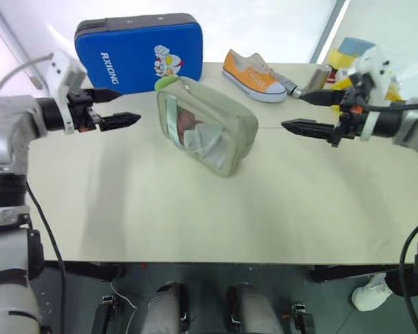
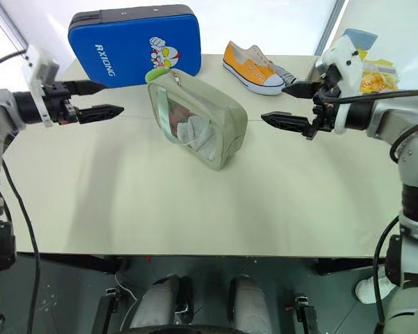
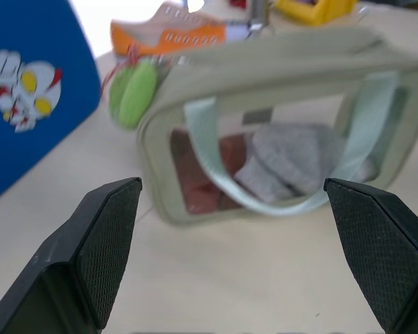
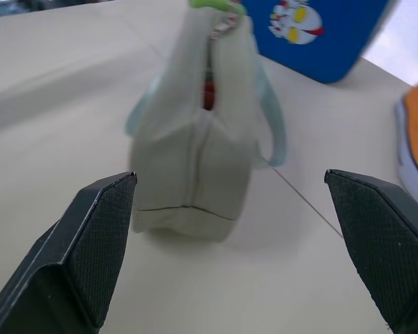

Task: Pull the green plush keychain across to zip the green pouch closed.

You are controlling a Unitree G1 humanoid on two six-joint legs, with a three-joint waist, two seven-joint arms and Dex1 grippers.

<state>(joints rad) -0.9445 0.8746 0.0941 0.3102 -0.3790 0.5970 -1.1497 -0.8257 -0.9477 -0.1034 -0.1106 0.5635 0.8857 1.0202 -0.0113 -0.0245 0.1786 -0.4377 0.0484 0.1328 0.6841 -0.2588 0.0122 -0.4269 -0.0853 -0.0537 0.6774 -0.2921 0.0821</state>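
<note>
The green pouch (image 1: 207,129) stands on the table's middle, its clear window and mint strap facing my left side. Cloth items show through the window (image 3: 279,167). The green plush keychain (image 1: 165,83) hangs at the pouch's far end, near the blue case; the left wrist view shows the keychain (image 3: 136,94) with a red bit beside it. My left gripper (image 1: 118,106) hovers open to the pouch's left, apart from it. My right gripper (image 1: 313,111) hovers open to its right, also apart, facing the pouch's near end seam (image 4: 195,149).
A blue hard case (image 1: 139,52) stands behind the pouch at the table's back left. An orange sneaker (image 1: 253,74) lies at the back right, with yellow and blue items (image 1: 345,59) beyond it. The table (image 1: 195,223) has bare surface in front.
</note>
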